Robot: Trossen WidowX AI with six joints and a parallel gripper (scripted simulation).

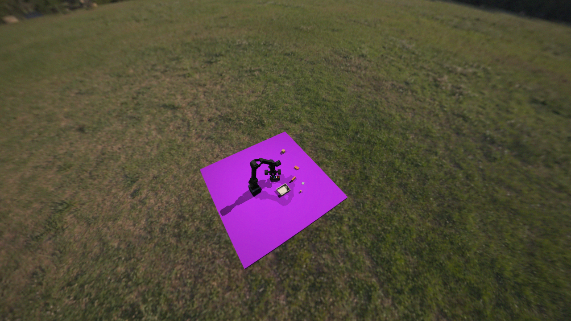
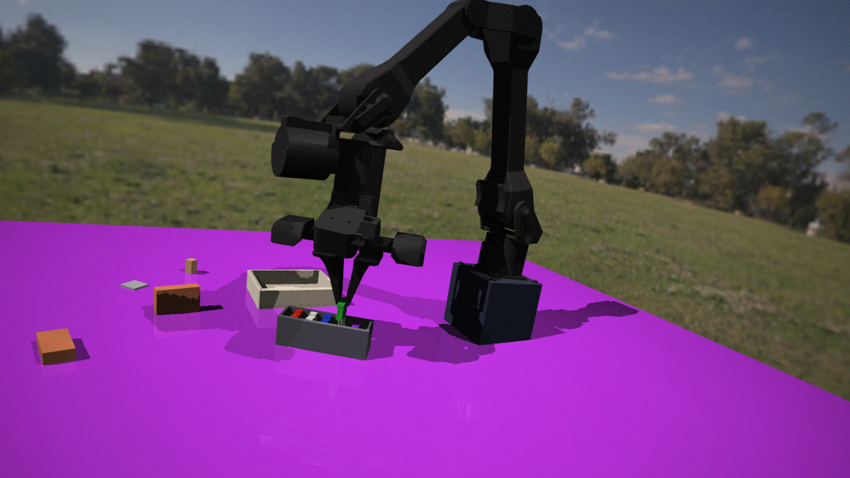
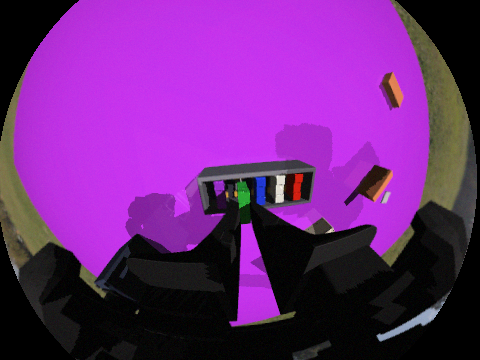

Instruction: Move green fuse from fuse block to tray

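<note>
Exterior: black parallel-jaw gripper (image 2: 341, 304) (image 3: 244, 207), clamped on the small green block-shaped fuse (image 2: 340, 311) (image 3: 243, 194), upright, raised above the others at the right part of the dark grey rectangular fuse block (image 2: 323, 336) (image 3: 257, 170); beyond, cream open rectangular tray (image 2: 297, 299) (image 1: 279, 192). Wrist: blue fuse (image 3: 260, 190) right of the green. Top: tray near the block.

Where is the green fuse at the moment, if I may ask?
In the exterior view, the green fuse is between the hand's fingertips, above the block's right half, right of the blue fuse.
</note>
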